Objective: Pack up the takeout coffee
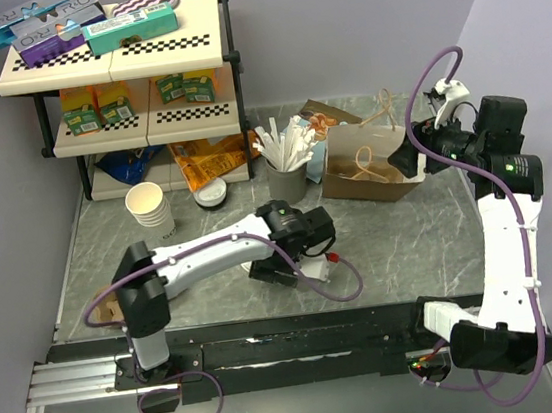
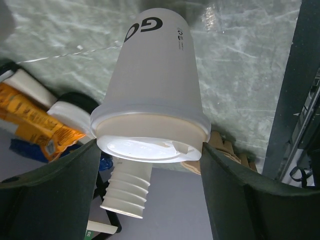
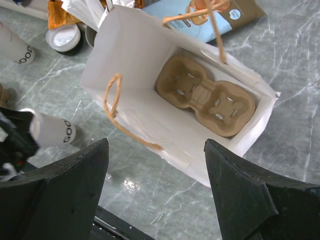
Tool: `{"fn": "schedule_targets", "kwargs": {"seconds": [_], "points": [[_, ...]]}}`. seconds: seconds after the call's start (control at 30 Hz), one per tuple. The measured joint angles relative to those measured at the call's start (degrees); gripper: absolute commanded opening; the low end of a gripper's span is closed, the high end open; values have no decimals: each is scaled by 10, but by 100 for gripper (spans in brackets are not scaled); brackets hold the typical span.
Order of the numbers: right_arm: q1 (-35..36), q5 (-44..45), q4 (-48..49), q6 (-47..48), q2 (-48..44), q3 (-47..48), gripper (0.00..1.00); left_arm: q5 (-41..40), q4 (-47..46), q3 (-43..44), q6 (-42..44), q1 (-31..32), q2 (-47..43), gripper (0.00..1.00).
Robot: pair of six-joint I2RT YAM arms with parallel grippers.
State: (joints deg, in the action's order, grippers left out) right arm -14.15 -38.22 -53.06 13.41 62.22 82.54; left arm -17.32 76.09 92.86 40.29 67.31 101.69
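The takeout coffee [image 2: 150, 95], an off-white paper cup with a white sip lid, sits between my left gripper's [image 2: 150, 165] two fingers, which press on the lid rim from both sides. In the right wrist view the cup [image 3: 55, 132] shows at the left, tilted, just left of the bag. In the top view my left gripper [image 1: 306, 241] covers the cup. The brown paper bag [image 1: 362, 168] stands open at the back right, with a cardboard cup carrier [image 3: 205, 97] on its floor. My right gripper [image 3: 157, 200] is open and empty above the bag's near edge.
A stack of lidless cups [image 1: 152, 210], loose lids on a dark base [image 1: 211, 192] and a straw holder [image 1: 287, 173] stand behind the left arm. A shelf rack [image 1: 120, 85] with snacks fills the back left. The bag's twine handles [image 3: 115, 107] stick up.
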Motion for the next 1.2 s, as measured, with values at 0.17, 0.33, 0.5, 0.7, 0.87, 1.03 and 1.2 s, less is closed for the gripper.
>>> {"fn": "schedule_targets", "kwargs": {"seconds": [0.17,0.33,0.5,0.7,0.87,1.03,1.2], "points": [[0,-9,9,-5,-6,-6,84,0,3,12,-7,0,35,46],[0,-14,10,-7,-9,-10,84,18,3,56,-7,-3,46,63],[0,-18,10,-12,-9,-10,84,40,2,80,-7,-12,71,73],[0,-20,10,-19,-6,-8,85,56,4,89,-9,-21,85,90],[0,-24,10,-21,-3,-7,85,72,5,109,-18,-21,91,100],[0,-34,12,-25,-4,-7,86,81,7,129,-30,-22,98,99],[0,-39,15,-19,-17,-8,88,100,10,175,-51,-23,107,100]]}}
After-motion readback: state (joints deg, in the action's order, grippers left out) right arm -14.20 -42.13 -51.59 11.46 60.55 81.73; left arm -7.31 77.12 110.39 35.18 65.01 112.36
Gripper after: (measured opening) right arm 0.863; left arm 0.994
